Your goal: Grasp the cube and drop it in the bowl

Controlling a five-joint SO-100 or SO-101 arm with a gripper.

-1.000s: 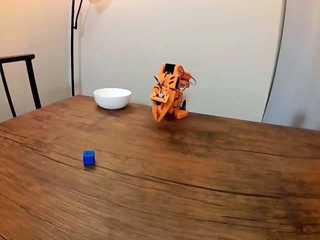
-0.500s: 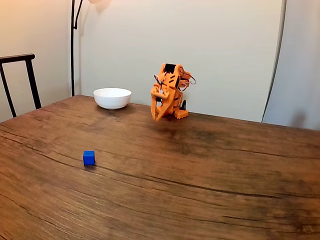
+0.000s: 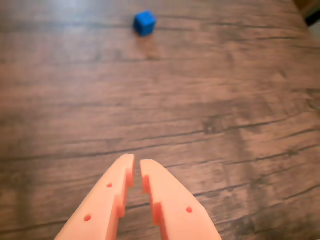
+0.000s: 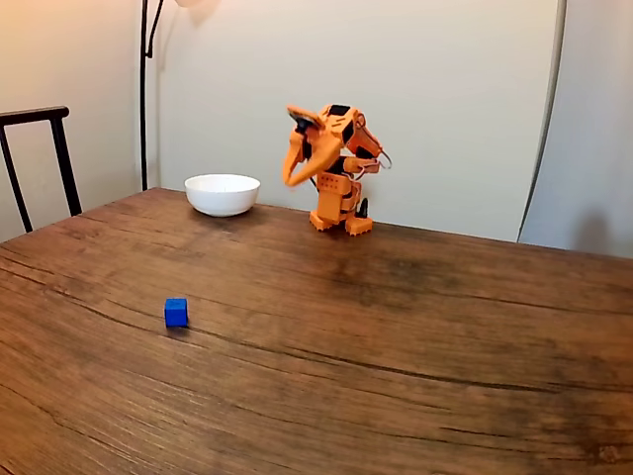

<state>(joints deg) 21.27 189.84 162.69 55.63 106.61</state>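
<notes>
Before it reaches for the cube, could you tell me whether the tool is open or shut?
Shut, or nearly so: in the wrist view the tool shows its two orange fingers almost meeting at the tips, a thin gap between them and nothing held.

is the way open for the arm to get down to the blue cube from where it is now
Probably yes. The cube sits alone on bare table, with the bowl well away. The gripper hangs above the wood, nearly shut.

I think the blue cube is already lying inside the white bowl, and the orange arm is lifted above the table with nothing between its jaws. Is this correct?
Not quite. The blue cube is not in the white bowl; in the fixed view it sits on the wooden table, well apart from the bowl and nearer the camera. The rest holds: the gripper is lifted above the table, jaws nearly closed with nothing between them, as the wrist view shows.
</notes>
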